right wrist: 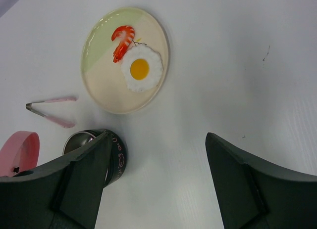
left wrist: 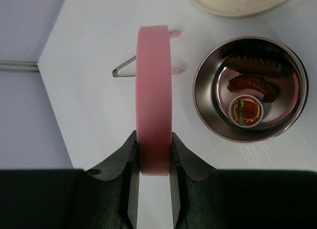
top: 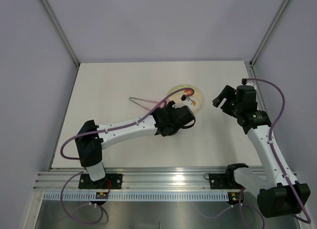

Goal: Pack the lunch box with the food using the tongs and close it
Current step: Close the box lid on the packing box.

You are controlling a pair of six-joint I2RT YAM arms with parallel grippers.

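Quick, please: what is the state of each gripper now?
Left gripper: closed on the pink lid.
Right gripper: open, holding nothing.

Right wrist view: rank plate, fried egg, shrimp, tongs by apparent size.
1. plate
2. fried egg
3. tongs and shrimp: not ranked. The tongs look longer but much thinner.

One bowl [left wrist: 202, 93], one pink lid [left wrist: 154, 90], one plate [right wrist: 101, 88], one tongs [right wrist: 59, 99], one egg [right wrist: 141, 68], one shrimp [right wrist: 122, 41].
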